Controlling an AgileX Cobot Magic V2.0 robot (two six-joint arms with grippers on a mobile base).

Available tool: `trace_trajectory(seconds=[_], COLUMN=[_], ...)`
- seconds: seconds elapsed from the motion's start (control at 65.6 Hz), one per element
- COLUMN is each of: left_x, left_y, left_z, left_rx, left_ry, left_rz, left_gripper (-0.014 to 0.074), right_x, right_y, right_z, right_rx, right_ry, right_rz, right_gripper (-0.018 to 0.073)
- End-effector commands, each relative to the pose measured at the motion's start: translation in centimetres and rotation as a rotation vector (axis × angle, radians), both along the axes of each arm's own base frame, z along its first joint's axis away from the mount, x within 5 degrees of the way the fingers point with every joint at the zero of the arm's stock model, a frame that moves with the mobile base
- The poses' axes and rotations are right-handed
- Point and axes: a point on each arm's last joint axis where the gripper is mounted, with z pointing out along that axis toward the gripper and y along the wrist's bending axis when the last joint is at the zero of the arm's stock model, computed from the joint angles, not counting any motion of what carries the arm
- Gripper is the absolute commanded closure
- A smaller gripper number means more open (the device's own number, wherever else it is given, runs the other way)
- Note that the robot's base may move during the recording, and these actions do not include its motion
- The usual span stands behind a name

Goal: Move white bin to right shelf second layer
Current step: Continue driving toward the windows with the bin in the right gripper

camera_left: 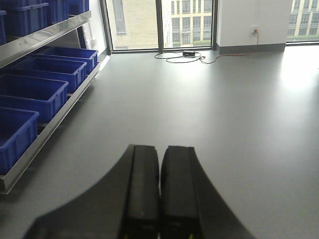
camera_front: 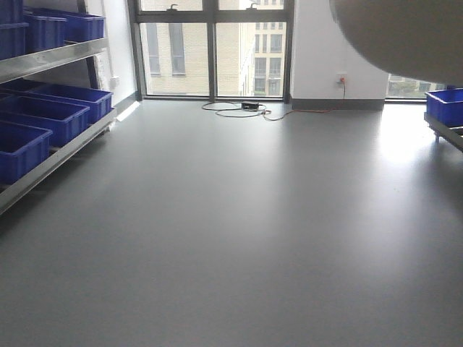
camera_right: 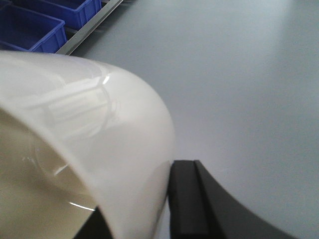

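The white bin [camera_right: 99, 124] fills the left of the right wrist view, glossy and cream-white, its mouth toward the camera. My right gripper [camera_right: 149, 199] is shut on the bin's wall, with one black finger [camera_right: 185, 199] outside it and the other inside. In the front view the bin [camera_front: 405, 36] is a blurred grey shape at the top right, held well above the floor. My left gripper [camera_left: 160, 149] is shut and empty, over bare grey floor. Of the right shelf only a steel edge [camera_front: 443, 131] and a blue crate show at the far right; I cannot make out its second layer.
A steel rack [camera_front: 54, 160] with several blue crates [camera_front: 43, 116] runs along the left wall. One blue crate [camera_front: 445, 105] sits on the right shelf's edge. A cable and a small box [camera_front: 249, 107] lie by the far windows.
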Motion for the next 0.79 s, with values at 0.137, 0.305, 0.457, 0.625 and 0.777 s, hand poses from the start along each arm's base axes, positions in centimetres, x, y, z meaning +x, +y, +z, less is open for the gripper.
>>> trace_trajectory(seconds=[0.137,0.305,0.457,0.625,0.777], left_x=[0.07,0.07,0.07,0.07,0.07], left_y=[-0.04,-0.04,-0.04,-0.04,-0.04], left_z=[-0.38,-0.38,-0.38,-0.38,-0.38], left_rx=[-0.009,-0.009,-0.009,-0.009,-0.009], left_ry=[-0.063,-0.063,-0.063,-0.063,-0.063], left_rz=[-0.006,-0.006,-0.006,-0.006,-0.006], left_gripper=[0.0512,0.0512,0.0512,0.0512,0.0512], right_x=[0.16,0.16,0.16,0.16,0.16], right_y=[-0.07,-0.07,-0.07,-0.07,-0.07], right_z=[1.83,1.83,1.83,1.83,1.83], right_rx=[0.040,0.040,0.040,0.040,0.040], right_ry=[-0.121,-0.121,-0.121,-0.121,-0.121], right_rz=[-0.011,-0.011,-0.011,-0.011,-0.011], right_gripper=[0.0507,0.0507,0.0507,0.0507,0.0507])
